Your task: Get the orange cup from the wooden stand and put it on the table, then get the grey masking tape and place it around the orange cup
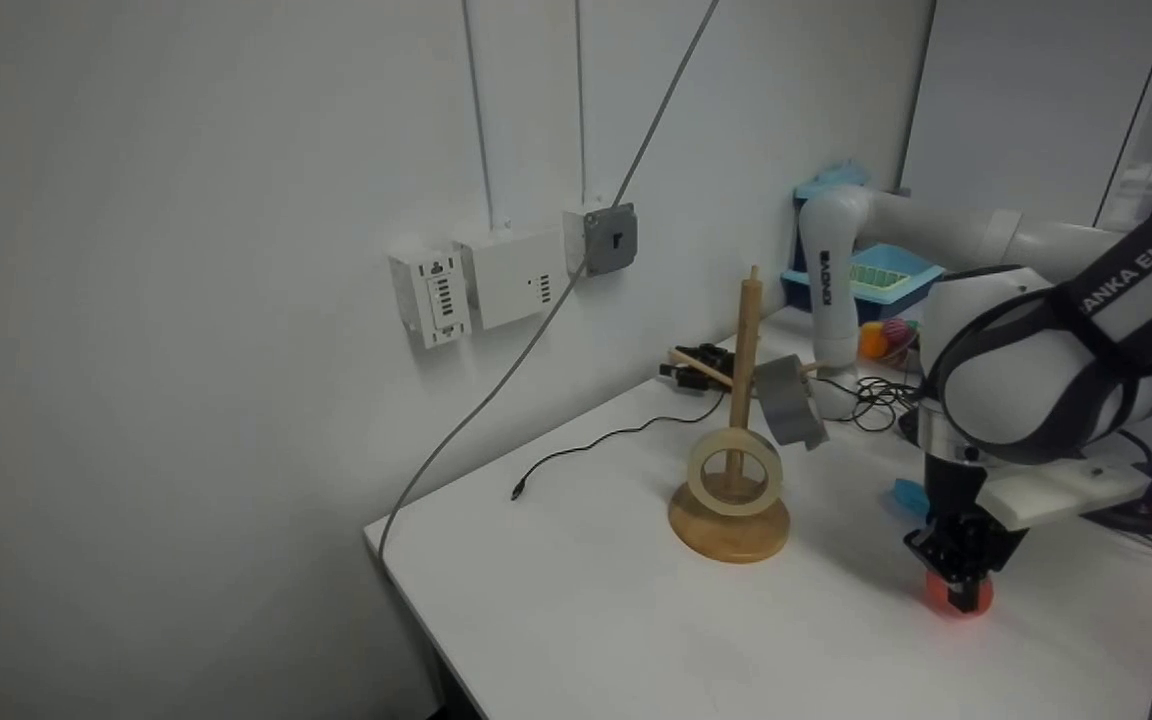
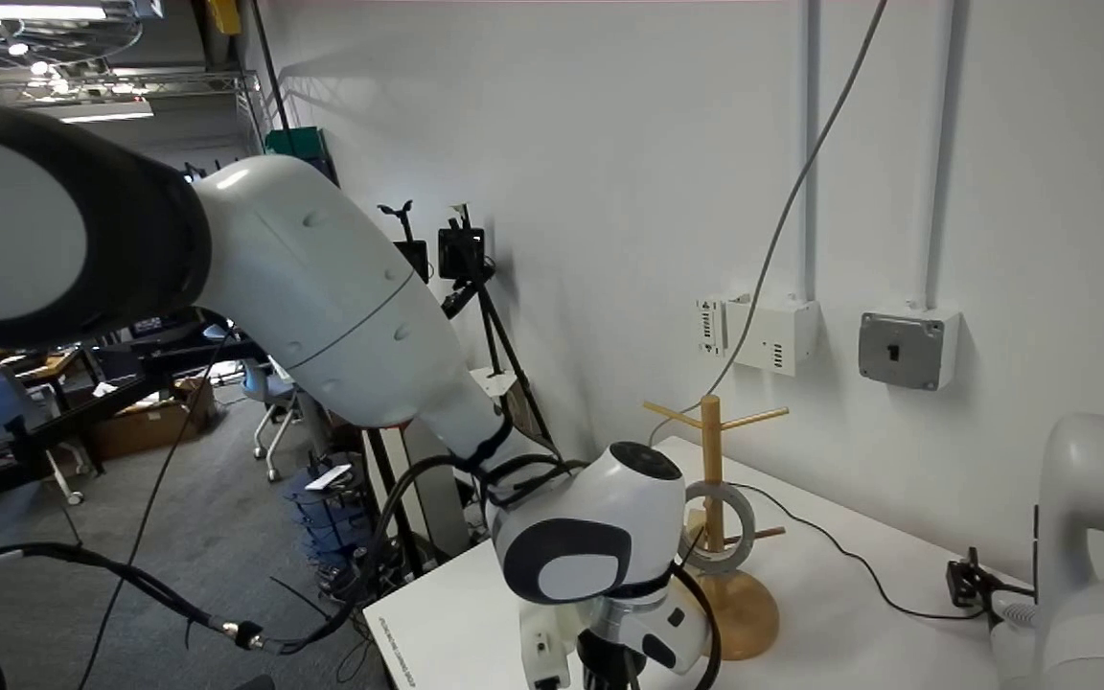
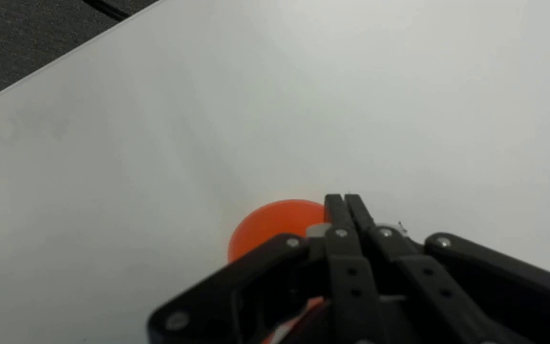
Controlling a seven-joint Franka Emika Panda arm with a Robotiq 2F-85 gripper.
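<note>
The orange cup (image 1: 982, 598) is down on the white table (image 1: 616, 600). From the wrist view, the cup (image 3: 270, 229) shows just left of my gripper (image 3: 344, 197), partly covered by its fingers and linkage. The gripper is shut, its fingertips almost together; whether the cup's thin wall is between them I cannot tell. In an exterior view the gripper (image 1: 963, 596) reaches down across the cup. On the wooden stand (image 1: 746, 350) the grey masking tape (image 1: 786, 400) hangs from a side peg. The tape (image 2: 742, 541) also appears beside the arm, where the cup is hidden.
A beige tape roll (image 1: 702, 480) hangs low on the stand's front. A small blue object (image 1: 909, 496) lies behind the gripper. Another white robot arm (image 1: 829, 270) stands at the back, with a black cable (image 1: 616, 434) along the wall side. The table's edge (image 3: 65, 55) crosses the wrist view's upper left.
</note>
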